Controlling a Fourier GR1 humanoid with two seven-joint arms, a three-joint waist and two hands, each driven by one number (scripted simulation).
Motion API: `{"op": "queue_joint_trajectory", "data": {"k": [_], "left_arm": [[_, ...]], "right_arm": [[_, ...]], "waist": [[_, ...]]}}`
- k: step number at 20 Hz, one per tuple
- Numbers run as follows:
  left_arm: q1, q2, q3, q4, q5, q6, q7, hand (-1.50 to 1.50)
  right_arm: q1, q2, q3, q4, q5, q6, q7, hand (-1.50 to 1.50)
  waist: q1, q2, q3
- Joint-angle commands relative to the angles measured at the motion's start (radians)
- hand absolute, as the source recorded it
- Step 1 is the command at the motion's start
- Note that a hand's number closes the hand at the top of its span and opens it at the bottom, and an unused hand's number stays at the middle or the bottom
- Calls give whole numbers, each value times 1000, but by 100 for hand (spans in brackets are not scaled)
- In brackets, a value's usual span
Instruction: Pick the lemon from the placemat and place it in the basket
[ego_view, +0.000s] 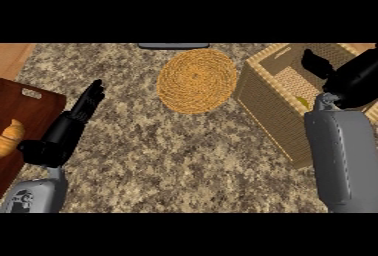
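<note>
Right robot hand (347, 70) hangs over the basket (269, 100), fingers hidden so I cannot tell its grip; lemon (303, 102) shows inside, and lifting away carelessly could clip the rim.

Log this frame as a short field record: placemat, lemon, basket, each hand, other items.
placemat: round woven placemat at top centre of the counter, nothing on it
lemon: a yellow-green sliver shows inside the basket beside the right arm, likely the lemon; mostly hidden
basket: square wicker basket at right
right hand: right hand over the basket; fingers unclear
left hand: left hand open, fingers straight, over the counter at left
other: wooden board at left edge with a croissant
</note>
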Motion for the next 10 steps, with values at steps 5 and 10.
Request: {"op": "queue_joint_trajectory", "data": {"k": [5,10], "left_arm": [[-4,4,4,32,-9,-5,-14,0],[5,-48,-21,33,-38,46,-29,0]], "right_arm": [[-32,16,-30,-101,-65,-88,19,-150],[100,30,-59,-369,-197,-12,30,-150]], "waist": [[1,1,0],[-17,-4,0]]}}
